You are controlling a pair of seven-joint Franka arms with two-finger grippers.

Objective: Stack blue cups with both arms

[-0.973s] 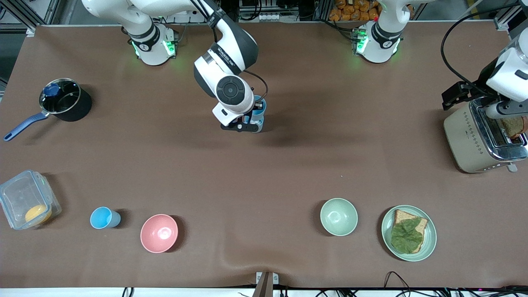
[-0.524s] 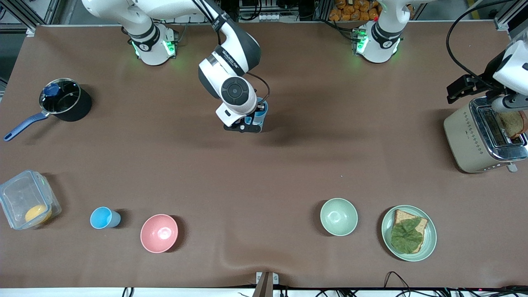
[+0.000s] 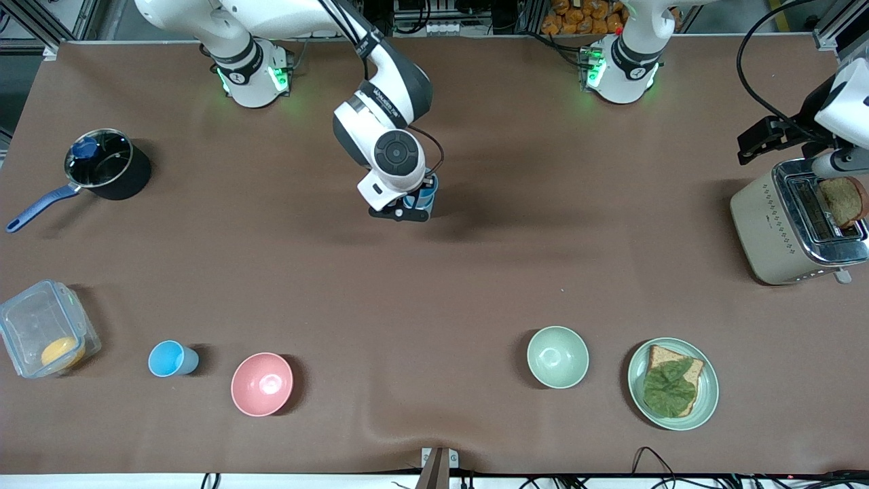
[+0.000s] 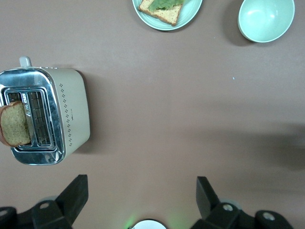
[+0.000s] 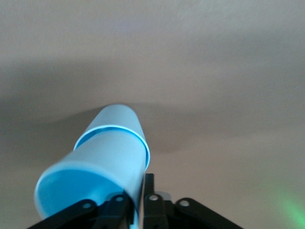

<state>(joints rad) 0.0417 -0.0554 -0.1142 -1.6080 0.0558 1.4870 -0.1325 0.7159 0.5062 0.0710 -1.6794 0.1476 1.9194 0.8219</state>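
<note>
My right gripper (image 3: pixel 415 201) is shut on the rim wall of a blue cup (image 3: pixel 424 192) over the middle of the table, near the robots' bases. In the right wrist view the gripper (image 5: pixel 138 205) pinches the cup (image 5: pixel 102 169); a bright rim line partway down suggests it is nested with a second, paler cup (image 5: pixel 118 119). I cannot tell whether it touches the table. Another sky-blue cup (image 3: pixel 170 358) stands alone close to the front camera, toward the right arm's end. My left gripper (image 4: pixel 141 193) is open and empty, high beside the toaster (image 4: pixel 71 114).
A pink bowl (image 3: pixel 262 384) stands beside the lone cup, with a plastic box (image 3: pixel 42 337) on the cup's other flank. A pale green bowl (image 3: pixel 557 356) and a plate with bread (image 3: pixel 672 384) stand toward the left arm's end. A toaster (image 3: pixel 791 227) and a saucepan (image 3: pixel 105 163) sit at opposite ends.
My right arm has come down a little with the cup still gripped. My left arm's hand has drawn slightly toward the bases above the toaster.
</note>
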